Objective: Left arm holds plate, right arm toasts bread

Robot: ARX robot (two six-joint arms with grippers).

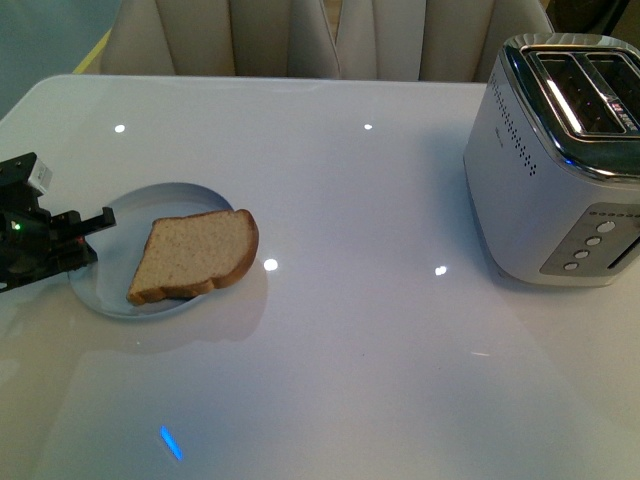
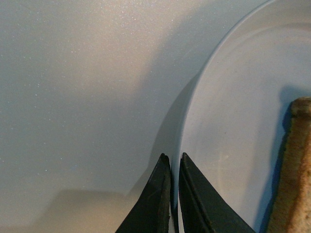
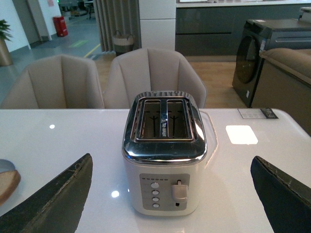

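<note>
A pale blue-grey plate [image 1: 120,290] lies at the table's left with one slice of brown bread [image 1: 195,255] resting on it. My left gripper [image 1: 95,225] is shut on the plate's left rim. In the left wrist view its two dark fingers [image 2: 192,194] pinch the plate's edge [image 2: 194,111], and the bread's crust [image 2: 296,170] shows at one side. My right gripper [image 3: 170,167] is open and empty, its fingers [image 3: 58,194] spread wide to either side of the toaster [image 3: 164,160]. It does not appear in the front view.
The white and chrome toaster [image 1: 560,170] stands at the table's right, both slots empty, lever [image 3: 180,191] up. Beige chairs [image 1: 270,35] line the far edge of the glossy white table [image 1: 380,330]. The bread's corner [image 3: 7,182] shows in the right wrist view.
</note>
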